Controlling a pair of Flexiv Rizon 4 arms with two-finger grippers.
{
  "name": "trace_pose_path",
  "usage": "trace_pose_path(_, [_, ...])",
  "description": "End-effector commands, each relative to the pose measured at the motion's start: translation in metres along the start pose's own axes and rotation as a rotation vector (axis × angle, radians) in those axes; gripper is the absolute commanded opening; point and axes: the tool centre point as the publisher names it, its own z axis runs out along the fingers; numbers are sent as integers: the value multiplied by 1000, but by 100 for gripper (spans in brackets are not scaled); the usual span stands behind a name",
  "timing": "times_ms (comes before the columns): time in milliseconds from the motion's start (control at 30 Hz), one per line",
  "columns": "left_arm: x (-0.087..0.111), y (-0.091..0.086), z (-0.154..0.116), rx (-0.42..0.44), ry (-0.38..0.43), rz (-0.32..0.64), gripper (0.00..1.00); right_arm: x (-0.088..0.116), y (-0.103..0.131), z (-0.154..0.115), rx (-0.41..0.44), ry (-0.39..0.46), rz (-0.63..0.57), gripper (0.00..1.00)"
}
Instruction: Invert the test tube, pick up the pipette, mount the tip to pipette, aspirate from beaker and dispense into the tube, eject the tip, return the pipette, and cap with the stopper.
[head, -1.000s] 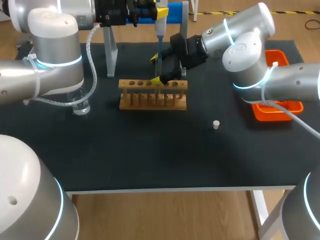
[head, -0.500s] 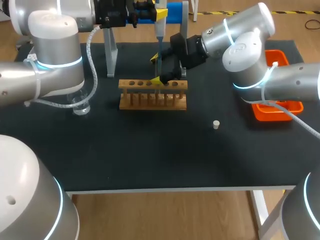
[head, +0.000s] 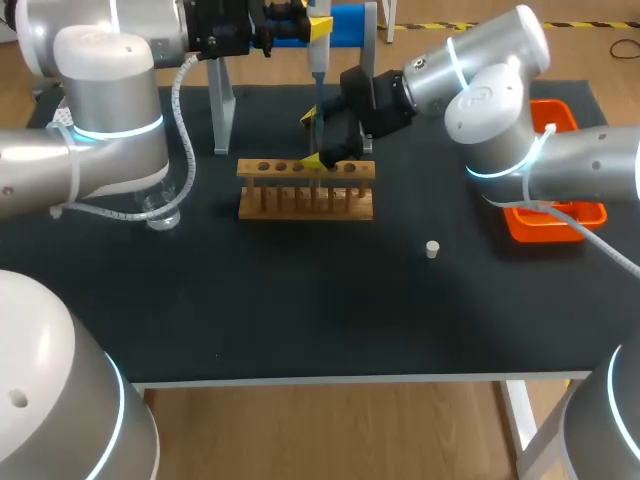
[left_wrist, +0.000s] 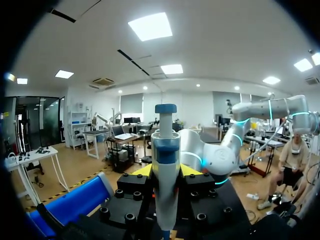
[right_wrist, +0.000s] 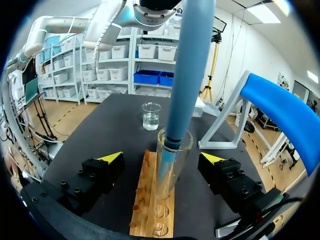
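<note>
My left gripper (head: 318, 28) (left_wrist: 165, 170) is shut on the blue-and-grey pipette (left_wrist: 165, 150), holding it upright above the wooden rack (head: 305, 188). The pipette's shaft (right_wrist: 192, 65) runs down into the mouth of a clear test tube (right_wrist: 169, 170) that stands upright in the rack (right_wrist: 149, 210). My right gripper (head: 315, 140) (right_wrist: 162, 159) is open, with one yellow-tipped finger on each side of the tube and both clear of it. The beaker (head: 160, 213) (right_wrist: 151, 116) holds clear liquid at the table's left, partly behind my left arm. A small white stopper (head: 432, 249) lies right of the rack.
The pipette stand, with a blue top bar (head: 348, 22) (right_wrist: 285, 115) and grey legs (head: 220, 110), is behind the rack. An orange tray (head: 556, 218) sits at the right edge under my right arm. The black table (head: 320, 310) stretches out in front of the rack.
My left arm's elbow has shifted slightly and hides more of the beaker. The pipette, the tube and the right gripper are where they were.
</note>
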Motion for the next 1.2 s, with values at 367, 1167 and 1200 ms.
trace_pose_path(367, [2,2,-1,0,-7,-1,0,0,1,-1,4,3,1,100])
trace_pose_path(1167, [1,-1,1,1,-10,12,0,0,1,-1,4,3,1,100])
trace_pose_path(1200, [1,-1,1,0,-10,14,0,0,1,-1,4,3,1,100])
